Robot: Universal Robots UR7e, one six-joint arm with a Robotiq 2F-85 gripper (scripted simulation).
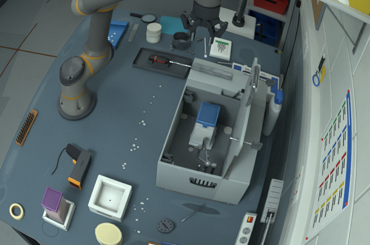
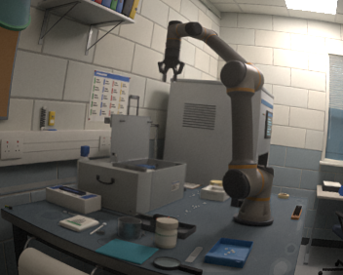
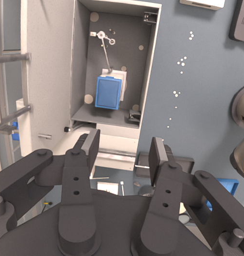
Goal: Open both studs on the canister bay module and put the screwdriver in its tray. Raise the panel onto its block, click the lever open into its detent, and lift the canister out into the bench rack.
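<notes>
The screwdriver [image 1: 161,60], black and red in the handle, lies in its dark tray [image 1: 161,66] on the bench, below and to one side of my gripper [image 1: 204,34], which hangs high above the far end of the canister bay module [image 1: 211,135]. My gripper [image 3: 124,157] is open and holds nothing. The module's panel [image 1: 246,115] stands raised on edge along the wall side. Inside the bay the blue-topped canister [image 3: 108,93] sits in its seat. The thin lever [image 3: 105,52] runs from the canister to its pivot near the module's handle end. The white bench rack [image 1: 110,198] stands empty near the front edge.
The arm's base [image 1: 75,95] stands left of the module. A handheld scanner [image 1: 80,166] and a purple-topped canister [image 1: 56,206] in a small holder sit at the front left. A jar [image 1: 153,32], a dark cup [image 1: 181,40] and a card [image 1: 221,48] lie under the gripper.
</notes>
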